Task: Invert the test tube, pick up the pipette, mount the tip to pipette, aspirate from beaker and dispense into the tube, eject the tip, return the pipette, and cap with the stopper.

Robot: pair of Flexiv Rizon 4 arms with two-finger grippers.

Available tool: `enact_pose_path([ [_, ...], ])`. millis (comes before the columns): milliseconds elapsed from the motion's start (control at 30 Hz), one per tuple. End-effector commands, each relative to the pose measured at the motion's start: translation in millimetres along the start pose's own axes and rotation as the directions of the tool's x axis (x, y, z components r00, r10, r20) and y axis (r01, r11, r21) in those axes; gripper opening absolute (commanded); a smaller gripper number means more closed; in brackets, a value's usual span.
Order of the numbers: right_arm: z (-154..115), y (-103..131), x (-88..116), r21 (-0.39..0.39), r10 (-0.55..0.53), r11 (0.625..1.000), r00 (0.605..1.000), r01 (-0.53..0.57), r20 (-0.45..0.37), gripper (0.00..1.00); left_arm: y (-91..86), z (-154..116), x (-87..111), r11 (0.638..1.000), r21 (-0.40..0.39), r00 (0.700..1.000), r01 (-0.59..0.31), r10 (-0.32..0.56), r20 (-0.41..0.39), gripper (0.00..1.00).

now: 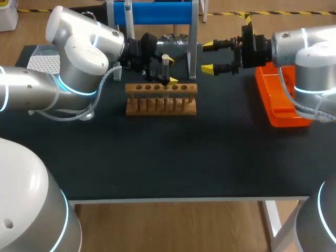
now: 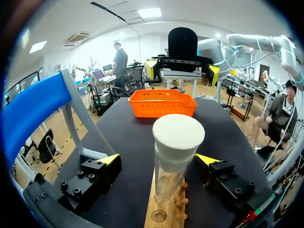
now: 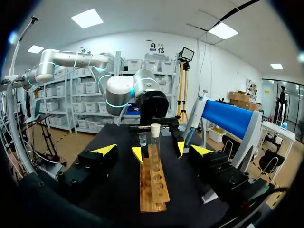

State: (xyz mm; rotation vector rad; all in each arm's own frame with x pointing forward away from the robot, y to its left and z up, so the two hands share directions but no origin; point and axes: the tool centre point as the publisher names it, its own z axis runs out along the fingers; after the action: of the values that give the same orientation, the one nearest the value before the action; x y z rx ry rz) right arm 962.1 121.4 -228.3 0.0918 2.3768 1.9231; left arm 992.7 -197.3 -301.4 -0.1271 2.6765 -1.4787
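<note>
Table [image 1: 168, 157]: the dark top fills the middle of the head view, and you have everything set along its far edge, so both arms work from opposite sides of one line.
Left arm [image 1: 68, 63]: it comes in from the upper left of the head view and ends right behind the rack, wrist tilted down, placed so its fingers flank the tube.
Right arm [image 1: 299, 50]: it enters from the upper right and hangs above the table, pointing toward the rack, well apart from it.
Pipette stand [image 1: 152, 13]: the blue bar on a grey frame stands at top centre, just behind the rack; I judge the slim thing hanging there to be the pipette [image 1: 127, 10], but it is too small to be sure.
Orange tray [image 1: 281, 102]: it lies at the right, under the right arm; what it holds you cannot see.
Rack [image 1: 161, 98]: wooden, a row of holes, centre of the head view, keeping the tube upright.
Left gripper [image 2: 156, 166]: fingers apart, one on each side of the tube, neither pad shown touching the glass.
Right gripper [image 1: 208, 56]: fingers wide apart, holding nothing.
Test tube [image 1: 165, 71]: it stands upright in a rack hole.
Stopper [image 2: 178, 137]: the pale plug sits on the tube's top, so you see it capped now, which fits either end of the job.
</note>
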Motion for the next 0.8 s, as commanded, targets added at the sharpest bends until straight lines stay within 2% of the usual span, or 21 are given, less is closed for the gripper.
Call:
enact_pose_path([
  [33,0,1,1,0.003,0.000,1.000,1.000,0.000,0.003,1.00,2.9,-6,3.6,1.000,-0.006,1.000,0.001,-0.001,0.004,1.00],
  [300,0,1,1,0.003,0.000,1.000,1.000,0.000,0.003,1.00,6.5,-19,4.8,1.000,-0.012,0.999,0.005,-0.004,0.038,1.00],
  [533,0,1,1,0.003,0.000,1.000,1.000,0.000,0.003,1.00,14.4,-40,2.7,0.999,-0.022,0.996,0.023,-0.021,0.082,1.00],
  [800,0,1,1,0.003,0.000,1.000,1.000,0.000,0.003,1.00,21.3,-65,-8.5,0.999,-0.023,0.987,0.043,-0.039,0.154,1.00],
])
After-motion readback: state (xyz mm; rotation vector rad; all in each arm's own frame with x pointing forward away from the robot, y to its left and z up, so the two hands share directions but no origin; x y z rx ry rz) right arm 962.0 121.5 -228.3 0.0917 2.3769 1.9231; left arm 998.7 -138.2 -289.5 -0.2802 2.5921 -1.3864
